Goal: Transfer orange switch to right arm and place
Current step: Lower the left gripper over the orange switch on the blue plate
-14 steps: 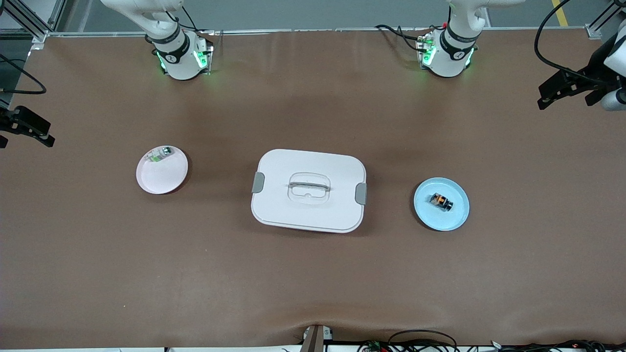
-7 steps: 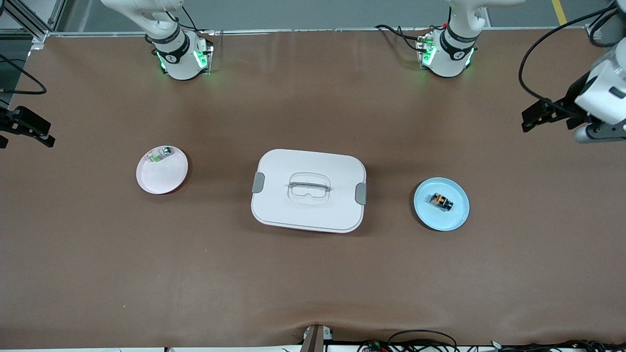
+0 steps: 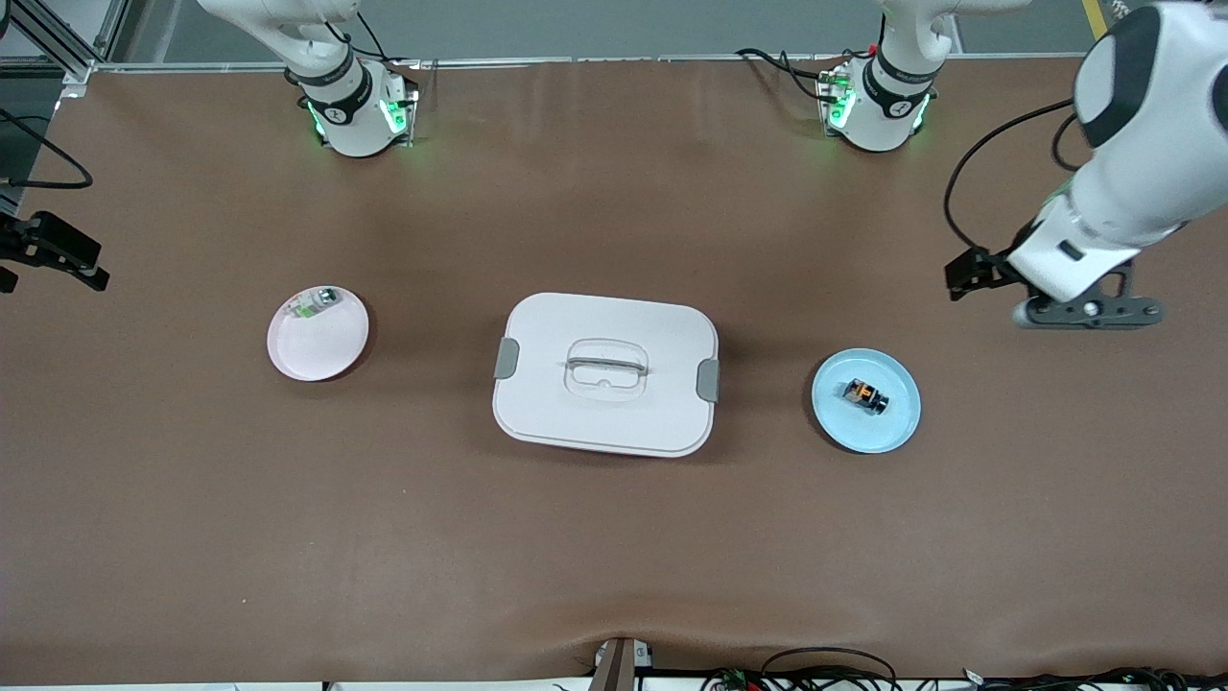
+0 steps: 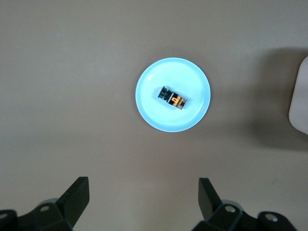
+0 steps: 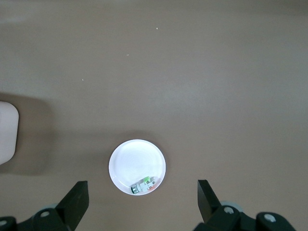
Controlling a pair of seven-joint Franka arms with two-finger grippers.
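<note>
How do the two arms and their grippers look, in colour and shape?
Both arms are white and rounded with black joint bands; their bases glow green. The left arm has a grey wrist bracket and a black cable. The left gripper and right gripper have black angular fingers.

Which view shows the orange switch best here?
The left wrist view: the orange switch lies near the centre of the blue plate, its orange band plain. The front view shows it small on that plate. The right wrist view does not show it.
</note>
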